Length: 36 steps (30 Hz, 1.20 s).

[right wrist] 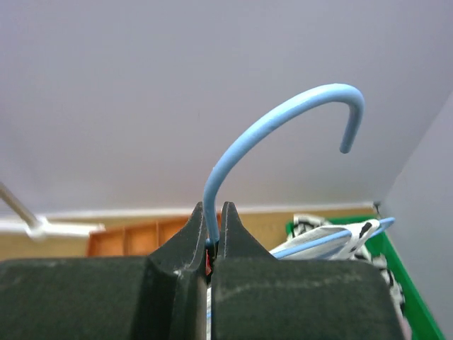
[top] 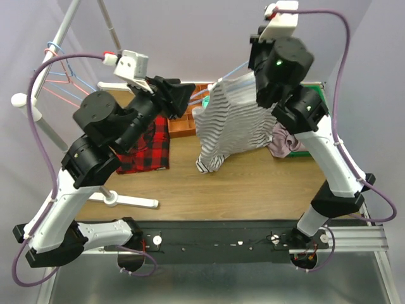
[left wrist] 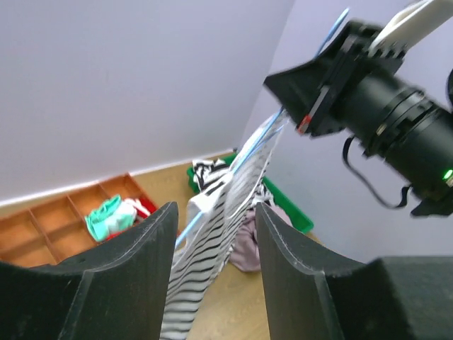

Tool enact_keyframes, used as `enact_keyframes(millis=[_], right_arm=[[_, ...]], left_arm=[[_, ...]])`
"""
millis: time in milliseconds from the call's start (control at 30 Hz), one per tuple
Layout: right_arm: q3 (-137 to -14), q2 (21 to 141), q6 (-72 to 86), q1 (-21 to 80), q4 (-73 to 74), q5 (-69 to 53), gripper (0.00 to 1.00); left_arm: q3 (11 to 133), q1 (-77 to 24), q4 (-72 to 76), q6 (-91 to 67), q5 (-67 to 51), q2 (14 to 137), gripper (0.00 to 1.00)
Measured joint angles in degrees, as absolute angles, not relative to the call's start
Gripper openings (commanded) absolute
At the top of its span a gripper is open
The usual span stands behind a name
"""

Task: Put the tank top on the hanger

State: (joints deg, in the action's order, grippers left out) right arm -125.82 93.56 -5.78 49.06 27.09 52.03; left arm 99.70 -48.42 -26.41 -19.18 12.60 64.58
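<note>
Tank top (top: 231,123) on hanger (right wrist: 325,92); right gripper (right wrist: 212,212) pinches it, left gripper (left wrist: 216,209) agape.

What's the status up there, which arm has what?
Right end effector shut on hanger neck. Left end effector open, beside tank top, gripping nothing. Tank top draped on hanger, hanging from it. No obstruction seen.

The tank top (top: 231,123) hangs on the hanger (right wrist: 211,198) over the table's (top: 253,183) back middle; a shirt (top: 149,149) lies to its left, a tray (top: 180,126) between them, a bin (left wrist: 287,207) behind right
</note>
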Motion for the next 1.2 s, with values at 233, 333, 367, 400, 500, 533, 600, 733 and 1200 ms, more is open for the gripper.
enact_keyframes(millis=[233, 333, 367, 400, 500, 533, 600, 733, 1200], right_arm=[[-140.6, 97.3, -22.6, 52.0, 16.6, 50.9, 0.01], [-141.7, 97.0, -26.9, 54.4, 12.7, 49.6, 0.01], [-141.5, 96.5, -27.3, 55.2, 12.4, 48.9, 0.01], [-141.0, 95.9, -27.3, 55.5, 12.2, 48.2, 0.01], [-136.4, 92.5, -25.6, 56.2, 12.8, 45.7, 0.01], [-134.2, 91.1, -24.5, 56.3, 13.6, 44.8, 0.01], [-127.7, 87.9, -21.8, 56.3, 14.8, 42.1, 0.01], [-113.3, 81.4, -16.5, 56.3, 18.1, 35.8, 0.01], [-102.2, 78.8, -8.6, 56.3, 20.7, 32.5, 0.01]], left_arm=[[101.2, -48.4, -22.9, -13.9, 12.5, 63.0, 0.59], [101.1, -48.4, -22.4, -12.4, 12.5, 63.0, 0.59], [101.0, -48.4, -22.3, -12.0, 12.5, 63.0, 0.6], [100.8, -48.4, -22.3, -11.7, 12.5, 63.0, 0.63], [100.2, -48.4, -22.6, -10.6, 11.5, 63.0, 0.63], [100.1, -48.4, -22.9, -10.3, 10.8, 63.0, 0.63], [99.7, -48.4, -23.6, -9.6, 9.3, 62.8, 0.63], [94.5, -48.4, -26.7, -8.3, 6.2, 59.2, 0.61], [89.8, -48.4, -34.9, -8.2, -6.9, 60.8, 0.63]])
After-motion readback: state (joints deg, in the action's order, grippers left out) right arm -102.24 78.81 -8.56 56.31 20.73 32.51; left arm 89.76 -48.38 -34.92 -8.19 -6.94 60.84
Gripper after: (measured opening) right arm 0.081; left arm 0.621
